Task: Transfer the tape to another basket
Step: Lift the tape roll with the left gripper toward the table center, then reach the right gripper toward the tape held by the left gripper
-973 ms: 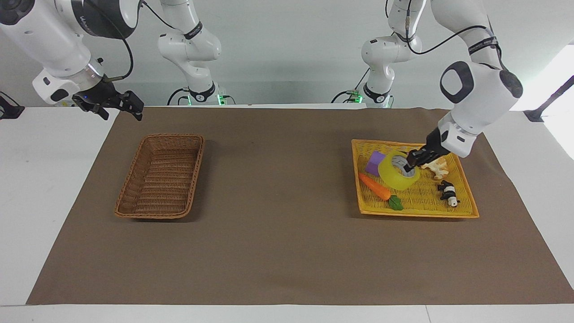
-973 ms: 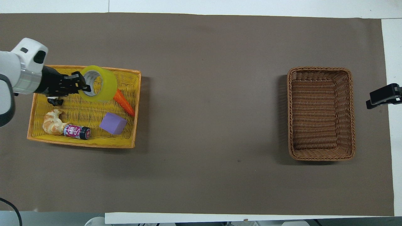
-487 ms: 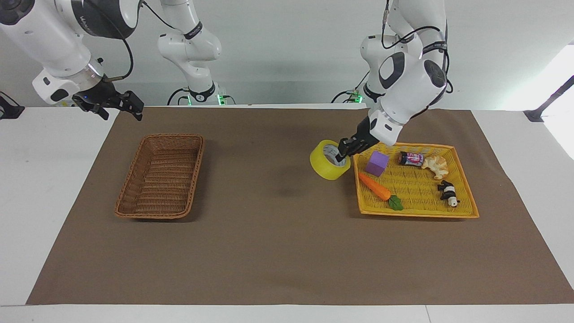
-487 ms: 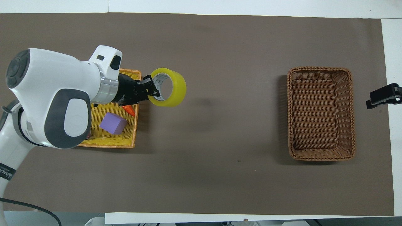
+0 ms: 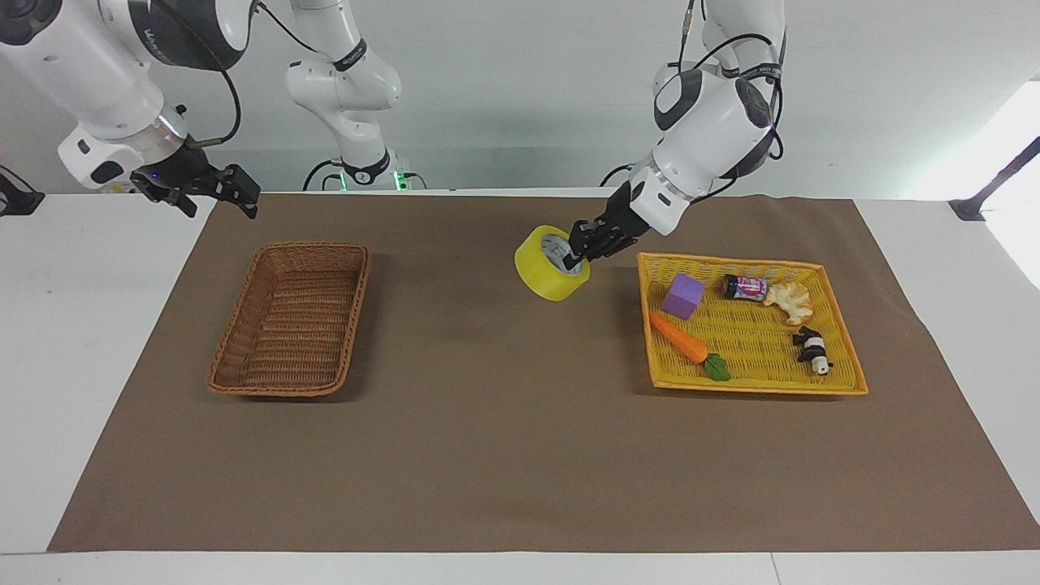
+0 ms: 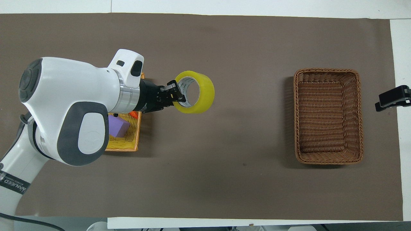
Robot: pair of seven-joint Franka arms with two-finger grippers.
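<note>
My left gripper (image 5: 571, 253) (image 6: 179, 95) is shut on the rim of the yellow tape roll (image 5: 547, 274) (image 6: 201, 96), one finger inside its white core. It holds the roll in the air over the bare brown mat, between the yellow tray and the brown wicker basket (image 5: 292, 318) (image 6: 328, 115). The basket stands at the right arm's end of the table and holds nothing. My right gripper (image 5: 213, 188) (image 6: 391, 98) waits in the air beside that basket.
The flat yellow tray (image 5: 837, 345) (image 6: 137, 139) at the left arm's end holds a purple block (image 5: 682, 296), a toy carrot (image 5: 681, 340), a small can (image 5: 745, 287), a croissant (image 5: 790, 299) and a panda figure (image 5: 812, 349). A brown mat (image 5: 504, 439) covers the table.
My left gripper has lifted the tape out of the yellow tray and carried it over the mat toward the wicker basket. The right arm has not moved.
</note>
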